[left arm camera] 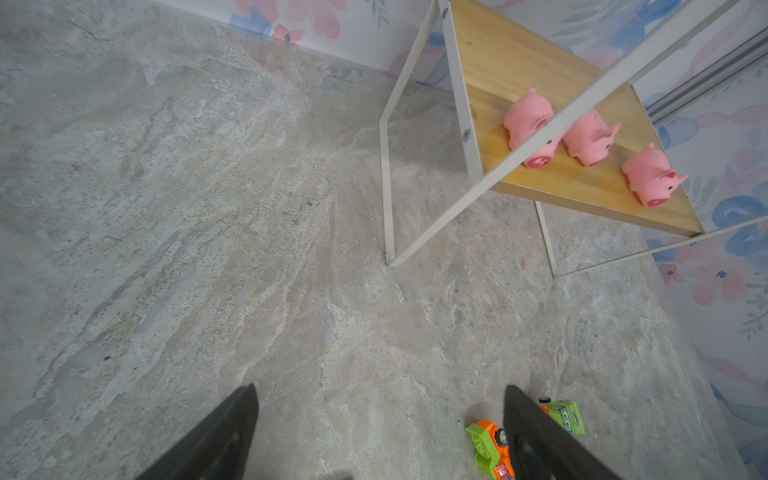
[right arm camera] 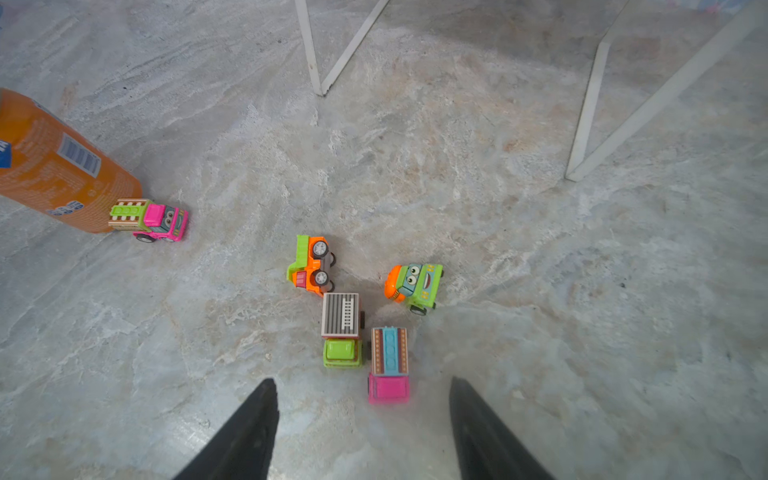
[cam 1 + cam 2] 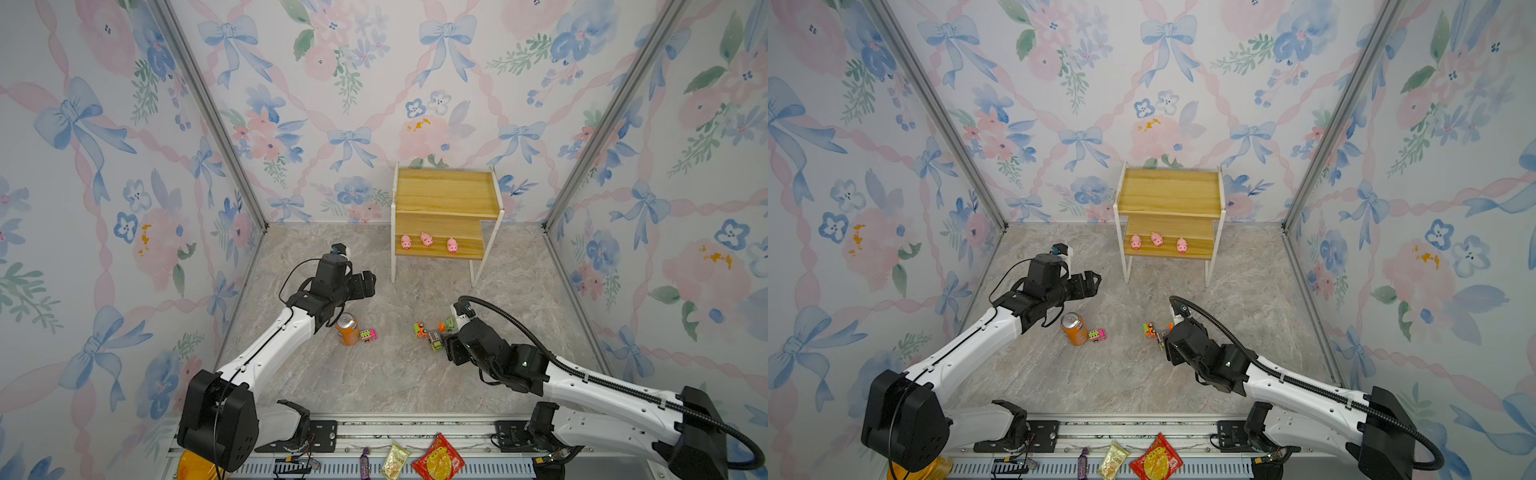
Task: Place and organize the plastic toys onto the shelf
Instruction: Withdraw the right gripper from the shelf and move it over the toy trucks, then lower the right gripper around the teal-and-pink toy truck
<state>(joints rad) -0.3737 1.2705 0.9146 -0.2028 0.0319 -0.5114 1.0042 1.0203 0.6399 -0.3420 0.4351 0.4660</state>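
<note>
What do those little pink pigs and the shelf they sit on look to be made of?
Pink pigs: probably soft rubber or vinyl; matte, rounded, seamless skin. Shelf: varnished wood by the look, with visible grain and a slight sheen; its thin white frame seems painted metal, though that is unsure.

Upright orange can (image 3: 347, 332); snack packets (image 3: 438, 460)
</note>
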